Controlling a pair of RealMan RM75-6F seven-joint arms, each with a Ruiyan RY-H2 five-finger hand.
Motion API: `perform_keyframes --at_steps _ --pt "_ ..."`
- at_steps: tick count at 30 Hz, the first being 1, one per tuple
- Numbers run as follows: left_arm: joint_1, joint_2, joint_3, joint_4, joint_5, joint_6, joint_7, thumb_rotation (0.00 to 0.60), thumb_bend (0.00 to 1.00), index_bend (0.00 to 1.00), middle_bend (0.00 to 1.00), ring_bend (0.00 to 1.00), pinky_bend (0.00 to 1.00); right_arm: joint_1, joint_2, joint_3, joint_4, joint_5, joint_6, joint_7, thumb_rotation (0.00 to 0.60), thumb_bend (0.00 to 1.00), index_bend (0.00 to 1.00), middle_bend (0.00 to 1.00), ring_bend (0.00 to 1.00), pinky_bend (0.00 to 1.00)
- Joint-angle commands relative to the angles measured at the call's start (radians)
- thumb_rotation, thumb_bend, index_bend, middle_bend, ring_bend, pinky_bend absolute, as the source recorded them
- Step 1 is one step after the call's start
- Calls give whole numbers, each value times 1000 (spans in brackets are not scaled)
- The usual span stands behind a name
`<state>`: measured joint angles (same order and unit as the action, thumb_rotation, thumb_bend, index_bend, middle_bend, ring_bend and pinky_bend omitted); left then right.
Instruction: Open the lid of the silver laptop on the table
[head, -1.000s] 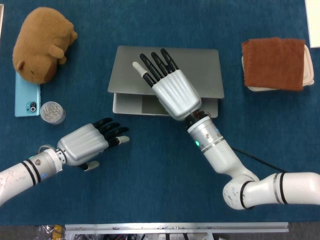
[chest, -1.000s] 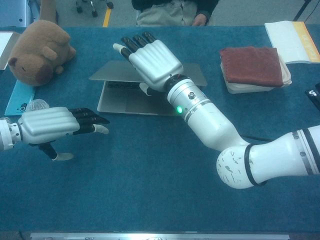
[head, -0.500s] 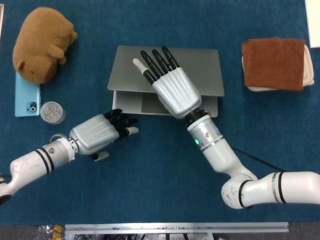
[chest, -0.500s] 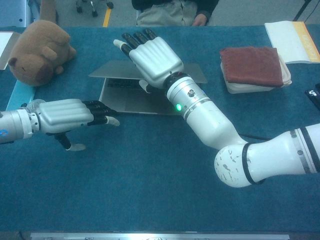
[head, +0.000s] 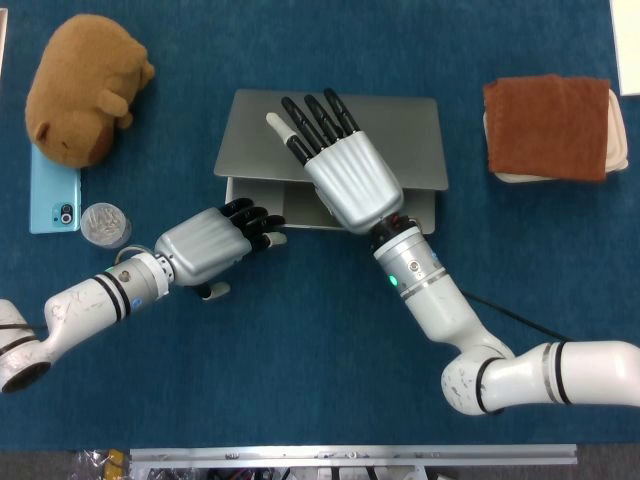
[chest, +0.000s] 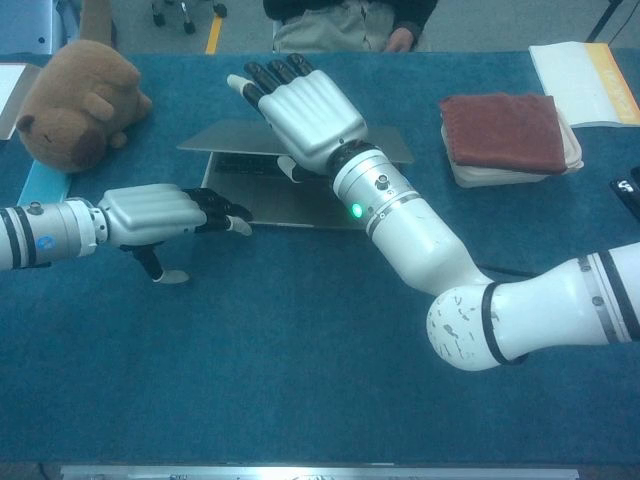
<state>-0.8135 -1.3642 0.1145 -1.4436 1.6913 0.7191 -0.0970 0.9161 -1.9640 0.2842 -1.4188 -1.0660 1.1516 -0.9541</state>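
The laptop (head: 330, 160) is lying in the middle of the table (head: 300, 380), and its lid (chest: 215, 140) is already raised a little at the front. My right hand (head: 345, 175) is lifting it, with the thumb under the front edge and the other fingers pointing away above the lid. My left hand (head: 205, 245) has been moving in from the left; now it is empty, fingers loosely apart, with its fingertips (chest: 235, 215) reaching the base's front corner. I think it is coming to hold the base down while the lid goes up.
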Motion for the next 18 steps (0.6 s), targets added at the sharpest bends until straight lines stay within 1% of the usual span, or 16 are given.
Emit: perform_keyframes --at_steps 1,12,18 --pt "-3 -9 4 9 -8 -5 -2 600 294 0 0 0 0 0 1 -2 0 3 0 0 600 315 0 1 0 26" --pt "-1 -27 25 23 -34 -12 9 600 294 0 0 0 0 -4 6 -9 16 20 2 6 600 315 0 1 0 26" --pt "-2 -29 31 24 -38 -9 15 600 294 0 0 0 0 -2 6 -5 34 27 1 13 600 315 0 1 0 26"
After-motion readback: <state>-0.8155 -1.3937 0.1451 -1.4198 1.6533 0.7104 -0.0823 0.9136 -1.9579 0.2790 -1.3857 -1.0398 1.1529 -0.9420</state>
